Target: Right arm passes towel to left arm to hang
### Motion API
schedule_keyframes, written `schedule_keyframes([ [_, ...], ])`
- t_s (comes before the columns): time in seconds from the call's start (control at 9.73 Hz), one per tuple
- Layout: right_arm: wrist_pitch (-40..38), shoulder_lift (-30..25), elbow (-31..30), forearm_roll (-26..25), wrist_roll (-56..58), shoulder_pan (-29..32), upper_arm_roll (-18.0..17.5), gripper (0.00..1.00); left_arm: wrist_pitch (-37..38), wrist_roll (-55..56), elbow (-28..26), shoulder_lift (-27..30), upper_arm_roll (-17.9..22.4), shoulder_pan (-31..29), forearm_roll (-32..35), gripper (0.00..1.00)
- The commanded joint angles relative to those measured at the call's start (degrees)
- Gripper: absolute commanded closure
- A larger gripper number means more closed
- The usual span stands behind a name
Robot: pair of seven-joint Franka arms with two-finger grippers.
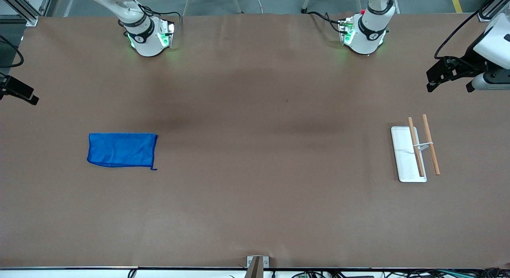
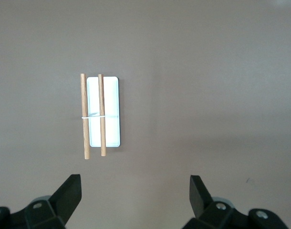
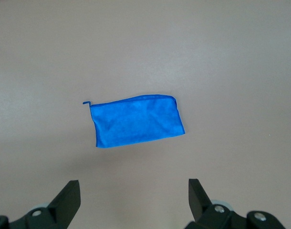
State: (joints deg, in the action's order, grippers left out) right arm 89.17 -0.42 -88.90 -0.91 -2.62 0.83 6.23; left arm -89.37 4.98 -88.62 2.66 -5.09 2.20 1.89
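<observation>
The towel point(image 1: 121, 149) is a bright blue rectangular cloth lying flat on the brown table toward the right arm's end, with a loose thread point(image 1: 153, 168) at one corner. It also shows in the right wrist view point(image 3: 136, 120). My right gripper point(image 3: 134, 187) hangs high over the table beside the towel, open and empty. My left gripper point(image 2: 135, 183) hangs high over the table near the white tray point(image 2: 112, 95), open and empty. Neither gripper touches anything.
The white tray point(image 1: 404, 158) with two wooden rods point(image 1: 430, 144) joined by a thin white band lies toward the left arm's end. The two arm bases point(image 1: 149, 35) point(image 1: 364, 35) stand at the table's edge farthest from the front camera.
</observation>
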Motion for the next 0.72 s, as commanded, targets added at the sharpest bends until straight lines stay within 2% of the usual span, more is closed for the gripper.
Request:
schedule_keyframes([
  [0.0, -0.2, -1.0, -0.5, -0.5, 0.0, 0.1, -0.2, 0.0, 0.3, 1.0, -1.5, 0.0, -0.3, 0.2, 1.1, 0.0],
  [0.62, 2.7, -0.9, -1.5, 0.0, 0.2, 0.1, -0.2, 0.0, 0.3, 0.9, -1.5, -0.2, -0.3, 0.3, 1.1, 0.0],
])
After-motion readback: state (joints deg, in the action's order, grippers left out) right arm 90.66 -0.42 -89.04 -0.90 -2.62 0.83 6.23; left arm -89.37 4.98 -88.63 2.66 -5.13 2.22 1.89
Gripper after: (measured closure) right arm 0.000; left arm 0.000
